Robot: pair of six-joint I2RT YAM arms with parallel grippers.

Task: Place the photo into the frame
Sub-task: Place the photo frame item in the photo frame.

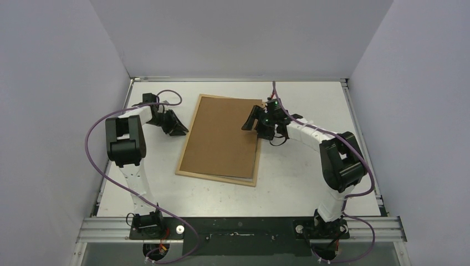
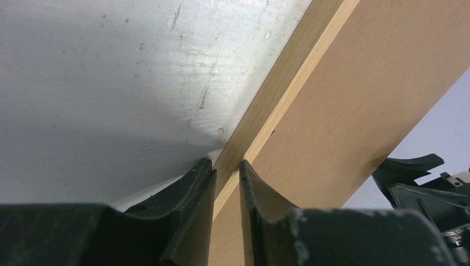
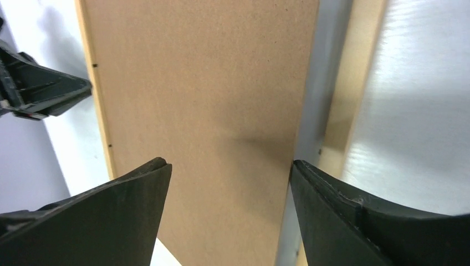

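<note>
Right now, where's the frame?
Top view: the frame lies back-up at mid-table, between the arms. The left hand pinches its left rail, and the right hand hovers open over its right edge.

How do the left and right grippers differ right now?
Left gripper is nearly closed, fingers straddling the frame's rail; right gripper stands wide open. Left sits at the frame's left edge; right hovers over the brown board. Both are black two-finger grippers.

Robot lab cell: bare white walls [image 1: 238,39], scuffed white table [image 1: 299,188], aluminium mounting rail [image 1: 105,228].
</note>
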